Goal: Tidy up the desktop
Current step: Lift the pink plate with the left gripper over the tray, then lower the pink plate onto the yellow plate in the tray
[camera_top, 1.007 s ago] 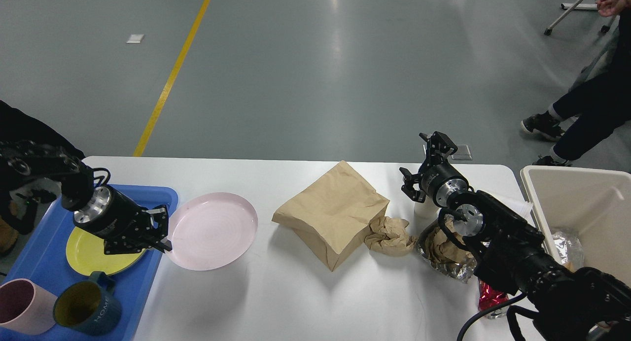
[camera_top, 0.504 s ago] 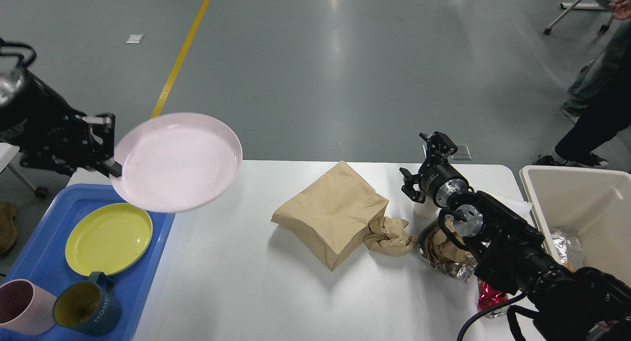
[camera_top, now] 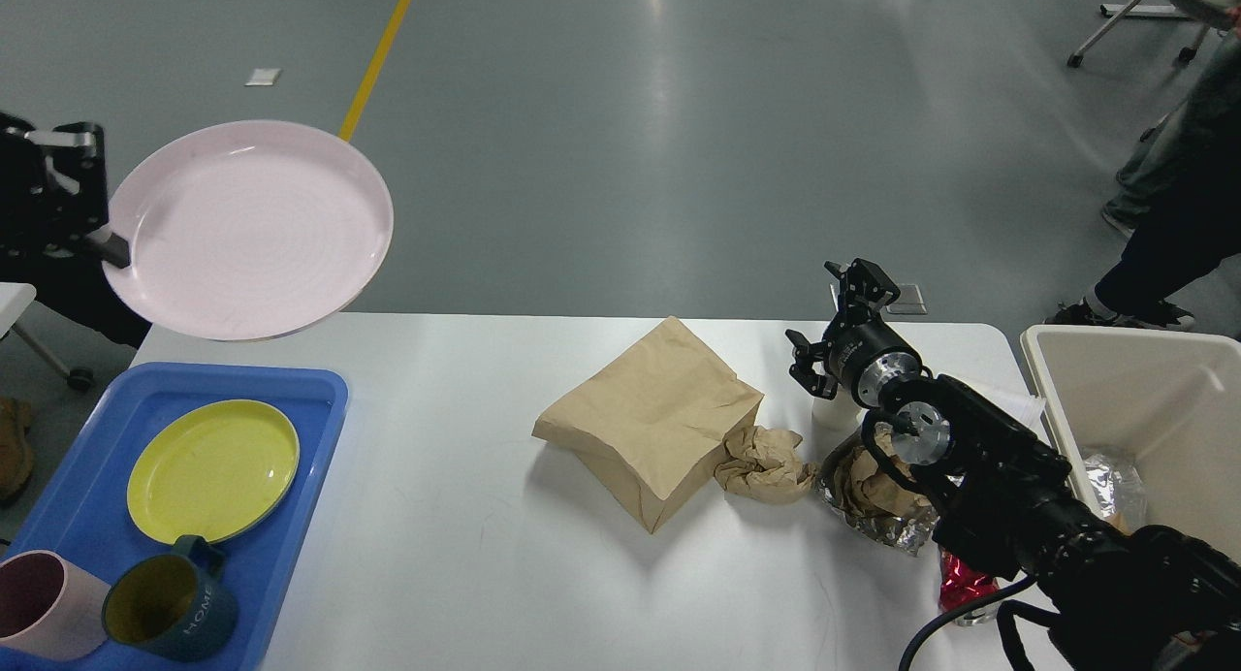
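My left pincer [camera_top: 97, 249] pinches the pink plate [camera_top: 248, 229] by its rim, high above the blue tray [camera_top: 320, 399], which sits below on the tabletop [camera_top: 465, 555]. My right pincer [camera_top: 842, 312] hangs open, empty.

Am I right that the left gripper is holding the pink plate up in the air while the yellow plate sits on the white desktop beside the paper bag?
Not quite. The head view shows the left gripper holding the pink plate aloft, but the yellow plate sits in the blue tray, not on the white desktop, and well left of the paper bag.
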Controlling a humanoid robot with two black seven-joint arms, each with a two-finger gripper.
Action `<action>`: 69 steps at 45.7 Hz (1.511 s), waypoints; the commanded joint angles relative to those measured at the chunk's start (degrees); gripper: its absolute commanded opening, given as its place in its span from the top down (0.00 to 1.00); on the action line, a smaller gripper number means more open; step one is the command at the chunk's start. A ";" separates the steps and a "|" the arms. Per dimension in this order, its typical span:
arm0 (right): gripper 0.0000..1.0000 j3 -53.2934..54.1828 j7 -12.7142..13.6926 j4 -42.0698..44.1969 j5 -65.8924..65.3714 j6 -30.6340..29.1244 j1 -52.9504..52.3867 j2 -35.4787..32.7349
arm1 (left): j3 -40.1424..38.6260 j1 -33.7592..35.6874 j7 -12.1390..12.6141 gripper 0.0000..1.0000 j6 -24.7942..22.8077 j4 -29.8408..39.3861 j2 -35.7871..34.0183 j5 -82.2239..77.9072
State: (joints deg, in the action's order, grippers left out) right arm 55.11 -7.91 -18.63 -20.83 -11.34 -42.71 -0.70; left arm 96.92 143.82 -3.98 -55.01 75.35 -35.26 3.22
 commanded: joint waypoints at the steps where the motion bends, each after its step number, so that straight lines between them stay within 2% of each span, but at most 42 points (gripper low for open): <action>1: 0.00 0.00 0.00 0.00 0.00 0.00 0.00 0.00 | 0.29 -8.01 0.29 1.00 0.01 -5.73 -4.37 -0.58; 9: 0.00 0.00 0.00 0.00 0.00 0.00 0.00 0.00 | -3.57 -21.72 0.55 1.00 0.01 -16.89 -7.63 -0.49; 20: 0.00 0.00 0.00 0.00 0.00 0.00 0.00 0.00 | -15.53 -44.66 0.55 1.00 0.01 -34.65 -9.74 -0.32; 33: 0.00 0.00 0.00 0.00 0.00 0.00 0.00 0.00 | -24.84 -62.24 0.73 1.00 0.01 -47.92 -8.60 -0.31; 40: 0.00 0.00 0.00 0.00 0.00 0.00 0.00 0.00 | -29.06 -72.00 0.73 1.00 0.01 -56.53 -5.44 -0.49; 46: 0.00 0.00 0.00 0.00 0.00 0.00 0.00 0.00 | -31.61 -77.01 0.90 1.00 0.01 -61.29 -3.50 -0.58; 51: 0.00 0.00 0.00 0.00 0.00 0.00 0.00 0.00 | -33.46 -79.21 1.61 1.00 0.01 -61.90 -2.53 -0.58; 59: 0.00 0.00 0.00 0.00 0.00 0.00 0.00 0.00 | -35.04 -81.06 4.68 1.00 0.01 -61.91 0.02 -0.58; 69: 0.00 0.00 0.00 0.00 0.00 0.00 0.00 0.00 | -36.63 -82.82 5.65 1.00 2.80 -61.91 1.16 -0.58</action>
State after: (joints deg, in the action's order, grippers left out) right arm 55.11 -7.91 -18.63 -20.83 -11.34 -42.71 -0.70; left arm 60.79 61.32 1.28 -54.04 13.43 -34.87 2.64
